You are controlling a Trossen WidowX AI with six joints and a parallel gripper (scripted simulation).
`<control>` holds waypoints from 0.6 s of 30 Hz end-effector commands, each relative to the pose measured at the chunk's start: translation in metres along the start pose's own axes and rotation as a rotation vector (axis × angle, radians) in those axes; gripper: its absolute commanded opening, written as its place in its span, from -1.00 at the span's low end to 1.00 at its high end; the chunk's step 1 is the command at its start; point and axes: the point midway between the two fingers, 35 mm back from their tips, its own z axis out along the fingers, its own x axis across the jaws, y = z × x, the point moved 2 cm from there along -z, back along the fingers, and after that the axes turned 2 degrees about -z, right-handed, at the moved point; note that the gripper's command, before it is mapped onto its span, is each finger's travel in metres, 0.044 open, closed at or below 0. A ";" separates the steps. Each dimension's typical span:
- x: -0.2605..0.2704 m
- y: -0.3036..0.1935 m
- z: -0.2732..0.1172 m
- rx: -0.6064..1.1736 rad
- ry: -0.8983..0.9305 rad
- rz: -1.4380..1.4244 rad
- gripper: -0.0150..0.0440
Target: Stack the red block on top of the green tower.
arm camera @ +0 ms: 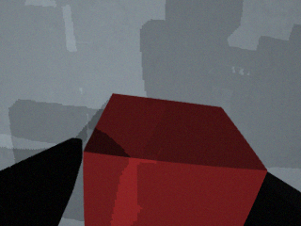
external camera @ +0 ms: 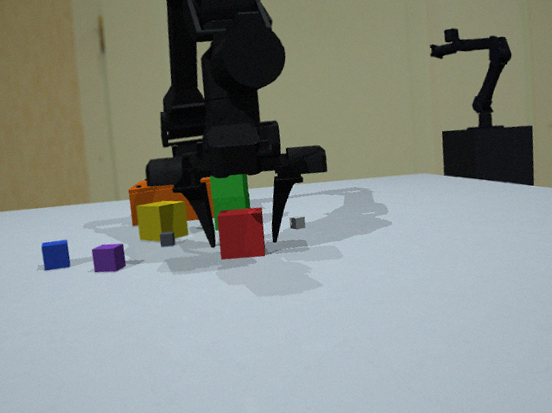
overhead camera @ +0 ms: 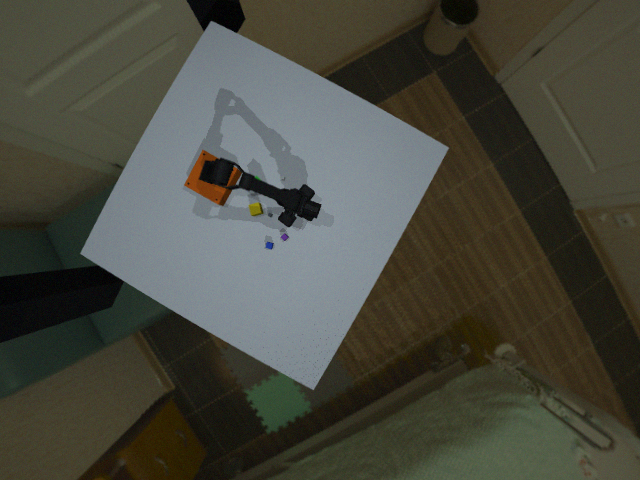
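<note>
The red block stands on the white table. It is hidden under the arm in the top view. My gripper points down with its fingers on either side of the red block and is open. A narrow gap shows between the block and the left finger in the wrist view; the right finger is partly hidden behind the block. The green tower stands upright behind the red block, towards the arm's base. Its top is partly hidden by the gripper, and only a bit of it shows in the top view.
A yellow block stands beside the green tower. A purple block and a blue block lie farther out. Small grey cubes lie near the yellow block and right of the gripper. The orange base is behind.
</note>
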 end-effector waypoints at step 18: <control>0.000 0.000 -0.043 0.003 -0.003 -0.003 -0.49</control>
